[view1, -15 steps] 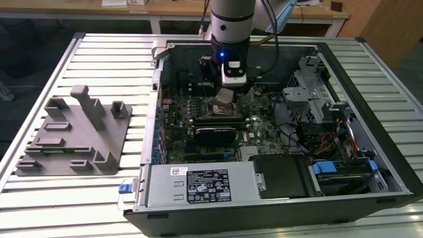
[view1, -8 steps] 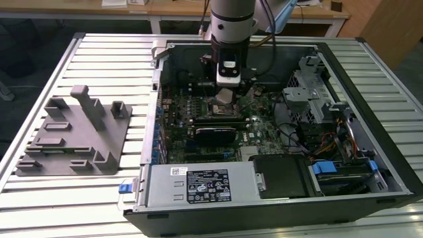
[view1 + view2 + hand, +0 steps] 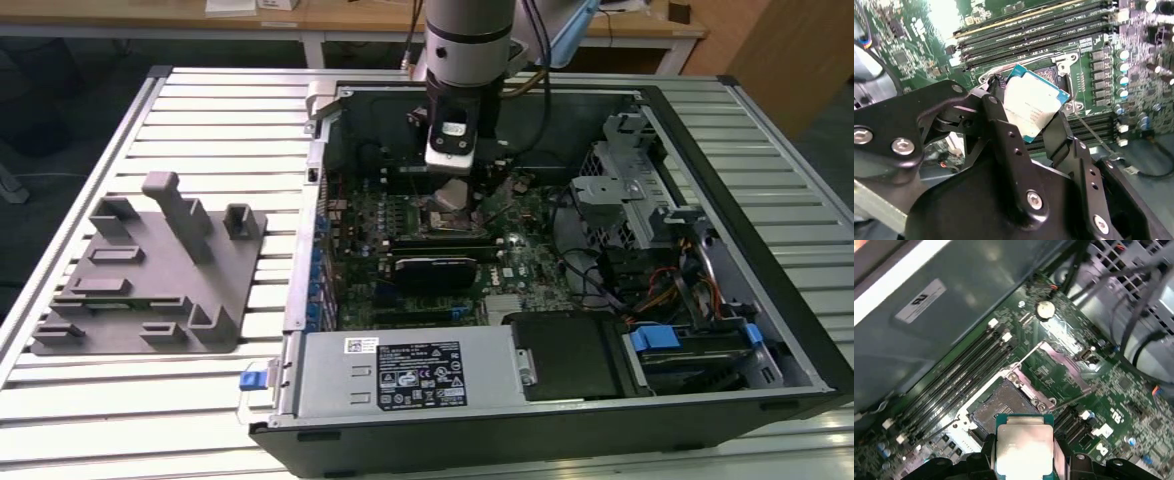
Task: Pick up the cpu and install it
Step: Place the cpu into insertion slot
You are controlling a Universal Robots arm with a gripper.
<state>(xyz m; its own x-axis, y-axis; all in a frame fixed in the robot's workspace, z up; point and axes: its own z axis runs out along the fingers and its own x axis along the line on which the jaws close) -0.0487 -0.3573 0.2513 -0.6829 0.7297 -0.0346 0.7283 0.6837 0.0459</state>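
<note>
Black 2-finger gripper (image 3: pixel 1029 114) grasped the small square silver-topped cpu (image 3: pixel 1024 450) by opposite edges, above the open socket (image 3: pixel 999 410) of the green motherboard (image 3: pixel 1114 385).

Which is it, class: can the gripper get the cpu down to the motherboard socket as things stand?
Probably yes. The gripper holds the cpu by its edges over the socket, whose metal cover is swung back; nothing seems to lie between them.

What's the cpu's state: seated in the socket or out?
Out. The gripper holds the cpu between its fingers above the socket, whose contact field lies bare in the first wrist view.
</note>
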